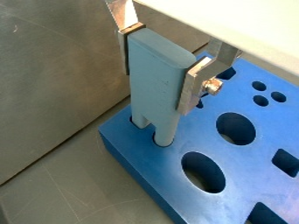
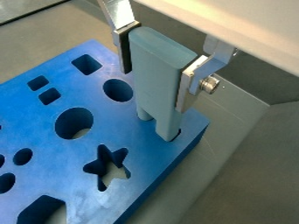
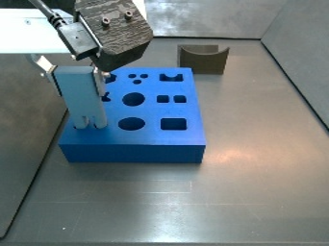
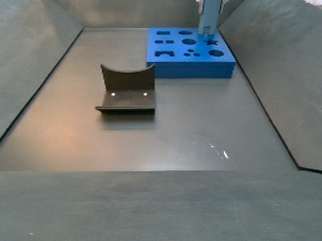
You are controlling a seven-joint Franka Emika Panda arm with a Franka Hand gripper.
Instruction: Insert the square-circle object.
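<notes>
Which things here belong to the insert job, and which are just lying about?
Job:
- pincer, shut on the pale blue square-circle object
- blue board, with the object upright at its corner

Lying about:
- dark fixture, apart on the floor

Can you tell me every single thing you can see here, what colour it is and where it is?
Board: one, bright blue, full of shaped holes, lying on the floor near one wall.
Little block: one, dark brown, with a round hollow, on the floor apart from the board.
Tall piece: one, pale blue, upright, its bottom end at a corner of the board.
Floor: one, grey metal, with walls around it.
Gripper: one, above the board's corner, shut on the tall piece.
Fingers: two, silver, one on each side of the tall piece.
</notes>
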